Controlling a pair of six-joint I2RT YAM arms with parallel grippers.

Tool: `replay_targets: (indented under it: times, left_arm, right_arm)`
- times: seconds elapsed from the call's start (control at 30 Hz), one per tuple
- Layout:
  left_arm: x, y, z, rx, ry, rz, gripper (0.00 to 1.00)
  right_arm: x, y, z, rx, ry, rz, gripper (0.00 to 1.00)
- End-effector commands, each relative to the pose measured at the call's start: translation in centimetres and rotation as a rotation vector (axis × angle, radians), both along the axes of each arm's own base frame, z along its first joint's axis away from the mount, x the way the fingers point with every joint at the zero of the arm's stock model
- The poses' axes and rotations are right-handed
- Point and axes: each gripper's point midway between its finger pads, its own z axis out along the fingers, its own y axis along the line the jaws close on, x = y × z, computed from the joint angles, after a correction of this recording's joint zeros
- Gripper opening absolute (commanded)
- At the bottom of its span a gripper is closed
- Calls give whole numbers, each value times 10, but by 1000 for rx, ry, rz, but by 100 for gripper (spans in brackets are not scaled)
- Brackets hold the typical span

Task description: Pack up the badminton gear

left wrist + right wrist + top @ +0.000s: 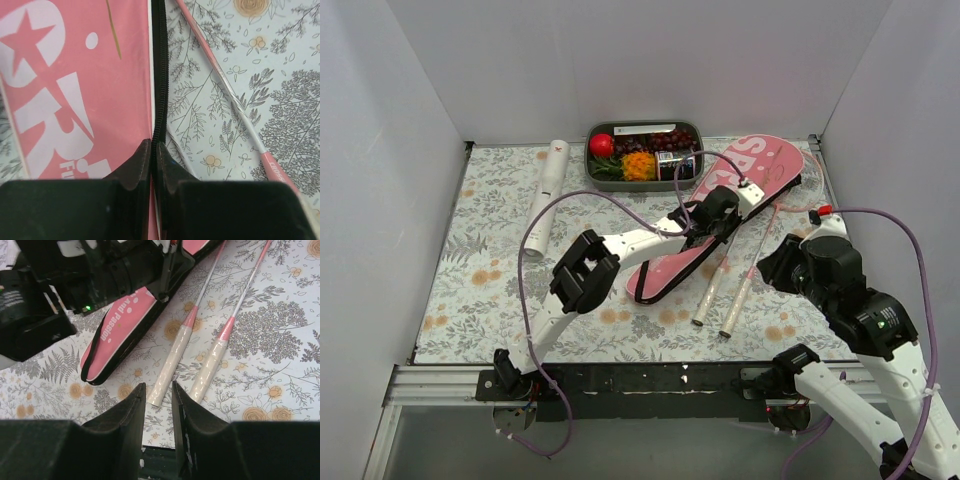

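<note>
Right wrist view: right gripper (157,388) is part open with a narrow gap and nothing between the fingers. Two rackets (172,360) lie just beyond its tips, butt ends nearest, side by side. Their long axes run away and slightly right. The finger gap sits roughly in line with the left-hand handle, so the jaws look set to straddle it. The right arm is the nearer one.

Handles are pale, wrapped and matte. Shafts are thin, pink at the collar.

Left of the handles lies the pink bag (120,325): flat soft fabric, white lettering, black edging, diagonal on the floral cloth (480,280).

Left gripper (154,145) is closed, pinching the bag's black zip edging about mid-length.

Farther back, the white tube (545,195), a smooth cardboard cylinder, is well apart to the left. The food tray (643,187) stands near the rear wall.
</note>
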Motion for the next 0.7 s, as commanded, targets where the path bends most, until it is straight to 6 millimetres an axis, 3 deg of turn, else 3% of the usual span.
replay_targets:
  times: [0.0,0.17,0.2,0.33,0.67]
  left_arm:
    - [3,18,140,-156,-121,71,0]
    - [-4,43,173,-168,-126,130,0]
    - [-8,52,187,-182,-137,146,0]
    - [-13,84,212,-177,-162,219,0]
    - [-50,184,244,-138,-180,400,0]
  right_arm:
    - [-1,-2,9,22,-31,-10,34]
    - [-4,-6,18,26,-56,-17,34]
    - [-4,-6,19,23,-59,-17,34]
    - [-6,-10,27,17,-78,-23,34]
    - [-9,-6,27,38,-82,4,34]
